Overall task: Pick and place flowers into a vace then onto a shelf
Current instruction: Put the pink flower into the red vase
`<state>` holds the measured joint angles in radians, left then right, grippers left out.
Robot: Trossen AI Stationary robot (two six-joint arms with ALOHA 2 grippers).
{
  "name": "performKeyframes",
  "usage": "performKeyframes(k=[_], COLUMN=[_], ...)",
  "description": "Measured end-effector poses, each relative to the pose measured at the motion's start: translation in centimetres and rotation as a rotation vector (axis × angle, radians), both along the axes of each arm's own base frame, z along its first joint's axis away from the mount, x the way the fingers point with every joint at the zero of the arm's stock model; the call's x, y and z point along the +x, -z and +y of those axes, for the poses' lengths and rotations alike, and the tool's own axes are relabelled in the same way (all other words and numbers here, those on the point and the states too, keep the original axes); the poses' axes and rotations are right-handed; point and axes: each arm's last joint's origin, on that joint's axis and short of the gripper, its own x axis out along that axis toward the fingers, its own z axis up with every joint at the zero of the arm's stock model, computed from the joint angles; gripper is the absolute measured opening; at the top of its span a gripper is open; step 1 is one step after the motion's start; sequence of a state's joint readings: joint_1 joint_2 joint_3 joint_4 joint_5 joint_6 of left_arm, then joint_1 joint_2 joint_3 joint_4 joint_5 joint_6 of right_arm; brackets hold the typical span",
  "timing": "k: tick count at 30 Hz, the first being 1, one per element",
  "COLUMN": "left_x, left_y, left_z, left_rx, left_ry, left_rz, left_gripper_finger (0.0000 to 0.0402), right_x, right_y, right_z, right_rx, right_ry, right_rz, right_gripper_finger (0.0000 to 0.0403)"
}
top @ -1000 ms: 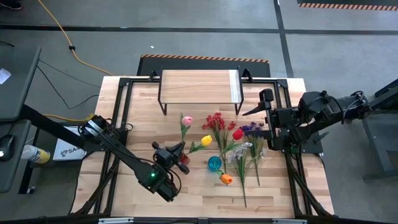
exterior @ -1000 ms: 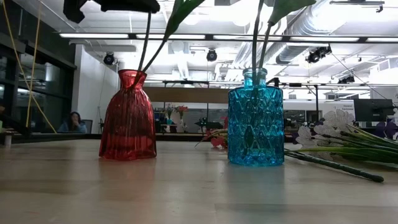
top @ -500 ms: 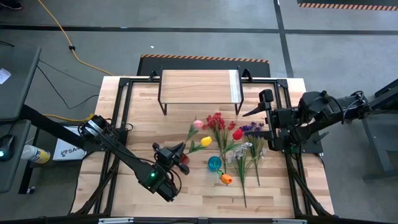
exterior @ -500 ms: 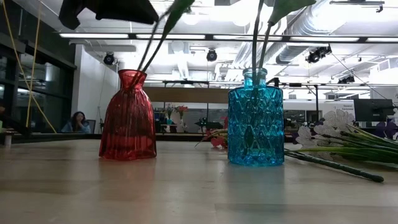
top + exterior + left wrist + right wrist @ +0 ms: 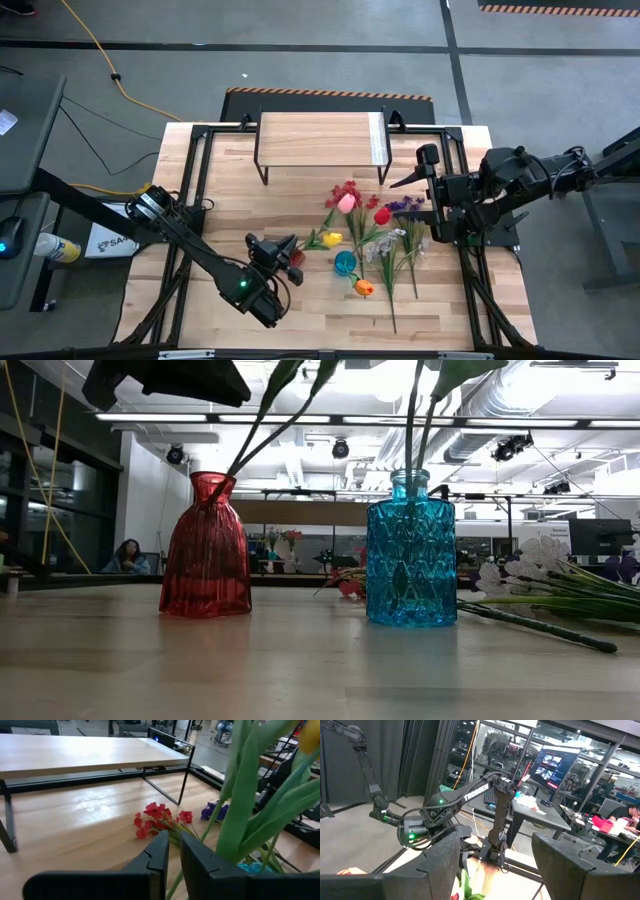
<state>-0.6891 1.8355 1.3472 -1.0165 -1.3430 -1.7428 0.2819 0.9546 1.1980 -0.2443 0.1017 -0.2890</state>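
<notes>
A red vase [image 5: 206, 545] stands left of a blue vase [image 5: 411, 550] on the table. Two stems rise from the red vase and lean against its rim toward the table's right, a pink tulip [image 5: 347, 202] and a yellow tulip [image 5: 332, 238]. The blue vase [image 5: 345, 263] holds an orange tulip [image 5: 364, 287] and a red tulip. My left gripper [image 5: 173, 856] hovers level beside the red vase's neck [image 5: 296, 257], open by a narrow gap; the stems [image 5: 240, 805] pass just beyond its fingertips. My right gripper [image 5: 505, 865] waits open, high at the table's right. The shelf [image 5: 320, 138] stands at the far side.
Loose flowers lie right of the vases: a red cluster [image 5: 345, 190], a purple spray [image 5: 405, 205] and whitish sprays [image 5: 388, 245]. Black frame rails run along both table sides. Bare wood lies near the front edge and left of the red vase.
The pink tulip's stem has come free of my left gripper and tipped from upright toward the table's right. Its bloom has swung over the red cluster while its foot has stayed in the red vase. My left gripper has turned a little in place.
</notes>
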Motion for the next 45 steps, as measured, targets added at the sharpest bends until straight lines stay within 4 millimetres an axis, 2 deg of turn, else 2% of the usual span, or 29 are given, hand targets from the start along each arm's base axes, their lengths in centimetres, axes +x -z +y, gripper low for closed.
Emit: performKeyframes(k=[14,21,26,34,40,45], left_x=[-0.8,-2.0,-2.9,-4.4,-4.8,-4.9], left_y=[-0.1,-1.5,-3.5,-7.3,-9.4,-10.6], left_z=[-0.8,-0.8,0.1,2.9,5.4,6.5], left_rx=[0.033,0.036,0.036,0.085,0.001,-0.065], left_ry=[0.033,0.058,0.055,0.013,-0.042,-0.03], left_rz=[0.003,0.006,-0.02,-0.103,-0.108,-0.063], left_gripper_finger=[0.0083,0.0083,0.0083,0.0083,0.0083,0.0083], right_x=[0.0,0.0,0.0,0.0,0.1,0.4], right_y=[0.0,0.0,0.0,-0.2,-0.6,-0.9], right_z=[0.0,-0.1,-0.1,-0.1,-0.2,-0.2], right_rx=[-0.004,-0.008,-0.005,0.003,0.046,0.054], right_ry=[0.012,0.047,0.046,0.046,0.069,0.11], right_rz=[-0.001,0.002,0.0,-0.023,-0.061,-0.1], right_gripper_finger=[0.0239,0.0239,0.0239,0.0239,0.0239,0.0239])
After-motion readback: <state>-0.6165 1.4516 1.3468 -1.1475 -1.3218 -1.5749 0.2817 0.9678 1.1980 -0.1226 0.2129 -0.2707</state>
